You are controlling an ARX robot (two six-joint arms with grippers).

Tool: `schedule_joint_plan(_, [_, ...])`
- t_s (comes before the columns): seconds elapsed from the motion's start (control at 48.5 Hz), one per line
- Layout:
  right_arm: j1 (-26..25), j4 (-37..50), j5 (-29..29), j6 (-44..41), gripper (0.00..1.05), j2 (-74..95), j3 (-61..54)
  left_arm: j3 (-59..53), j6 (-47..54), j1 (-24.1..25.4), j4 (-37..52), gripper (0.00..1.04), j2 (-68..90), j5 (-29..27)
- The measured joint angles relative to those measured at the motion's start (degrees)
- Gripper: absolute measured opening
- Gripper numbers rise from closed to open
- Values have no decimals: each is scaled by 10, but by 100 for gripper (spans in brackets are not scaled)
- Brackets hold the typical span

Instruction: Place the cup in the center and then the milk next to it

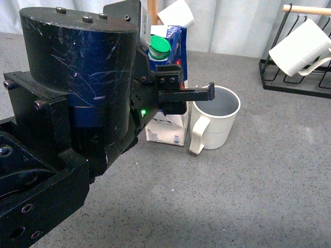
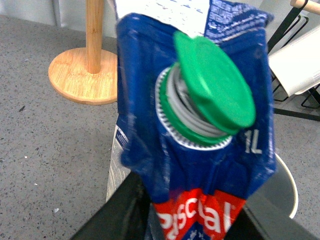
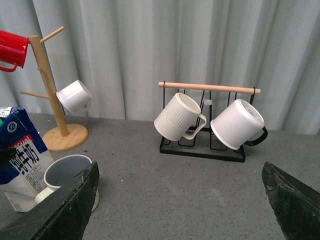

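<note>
**Left arm at the carton, cup standing just beside it**

The left arm fills the near left of the front view, its dark body reaching forward to the milk (image 1: pixel 168 126). The left gripper (image 1: pixel 178 93) sits at the lower half of the carton, one black finger (image 1: pixel 194 93) stretching right over the rim of the cup (image 1: pixel 216 118). In the left wrist view dark gripper parts flank the carton low down, yet whether they press on it I cannot tell. The right gripper (image 3: pixel 182 210) is spread wide, its two fingers at the picture's lower corners with nothing between them.

Count: one carton, one cup on the table (image 1: pixel 248 196), one wooden mug tree (image 3: pixel 52 90) at the far left bearing a red mug (image 3: pixel 12 50) and a small white cup (image 3: pixel 75 96), and one black rack (image 3: pixel 202 145) at the far right with a ribbed white mug (image 3: pixel 177 117) and a smooth white mug (image 3: pixel 239 125).

The milk stands upright near the table's middle, the cup just right of it, handle turned to the near side.

Writing: "Pascual" in white on red and "1L" beside the green cap (image 2: pixel 215 85).
</note>
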Motion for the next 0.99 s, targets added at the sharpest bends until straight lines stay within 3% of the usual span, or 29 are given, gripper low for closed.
schedule_joint_plan(0.33, [0, 0, 0, 0, 95, 0, 0, 0, 6, 3, 3, 99, -63, 5])
schedule_joint_plan(0.639, [0, 0, 0, 0, 95, 0, 0, 8, 26, 81, -36, 98, -112, -8])
schedule_joint_plan(0.99, [0, 0, 0, 0, 95, 0, 0, -64, 45, 189, -43, 98, -161, -6])
